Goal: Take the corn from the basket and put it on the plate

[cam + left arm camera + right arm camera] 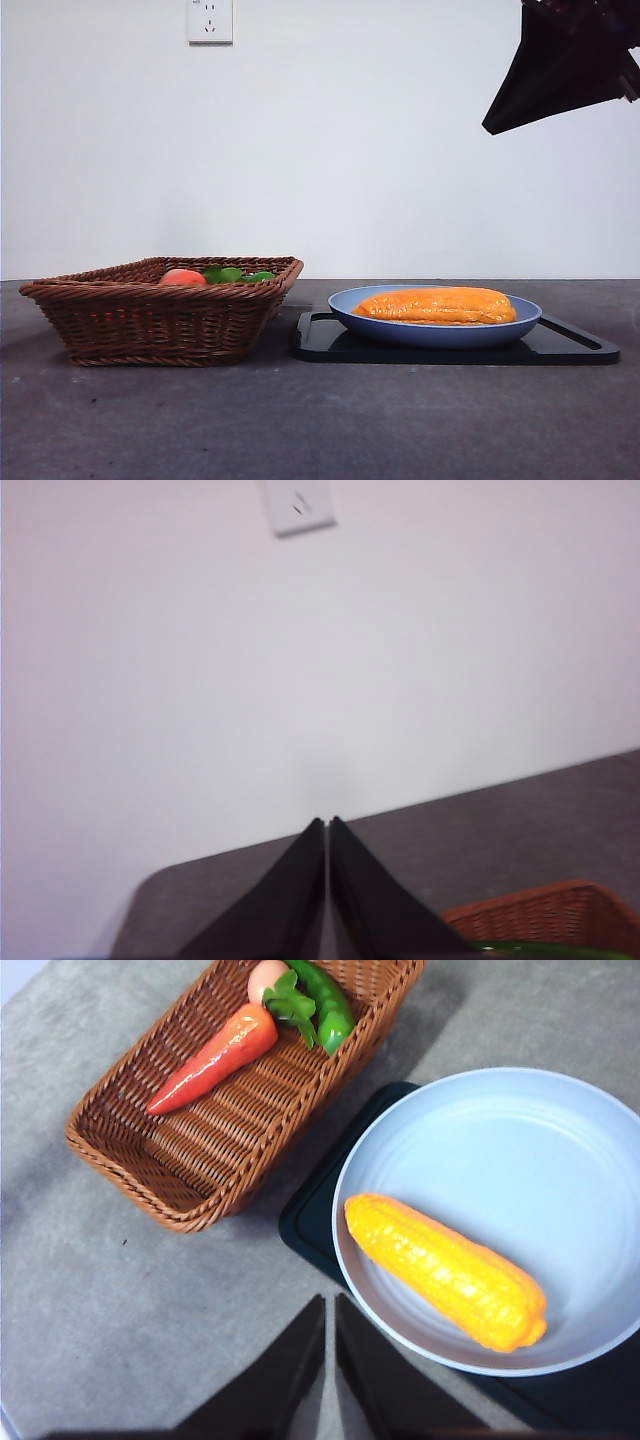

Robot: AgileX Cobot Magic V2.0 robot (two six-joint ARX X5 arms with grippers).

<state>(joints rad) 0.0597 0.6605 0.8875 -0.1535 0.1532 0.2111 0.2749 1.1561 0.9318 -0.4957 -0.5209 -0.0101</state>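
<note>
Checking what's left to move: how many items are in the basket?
3 visible in the basket, all toward one end: a carrot, a green pepper and a round peach-coloured piece beside the carrot's leaves. Nothing else appears hidden.

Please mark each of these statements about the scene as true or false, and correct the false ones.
1. The corn lies on the plate. True.
2. The plate stands directly on the table. False: it rests on a black tray.
3. The basket holds a carrot. True.
4. The right gripper is holding the corn. False: its jaws are shut and hold nothing, and it hangs high above the table, apart from the corn.
5. The left gripper reaches into the basket. False: its jaws are shut and it faces the wall, with only part of the basket and a green pepper in it at the edge of its view.
</note>
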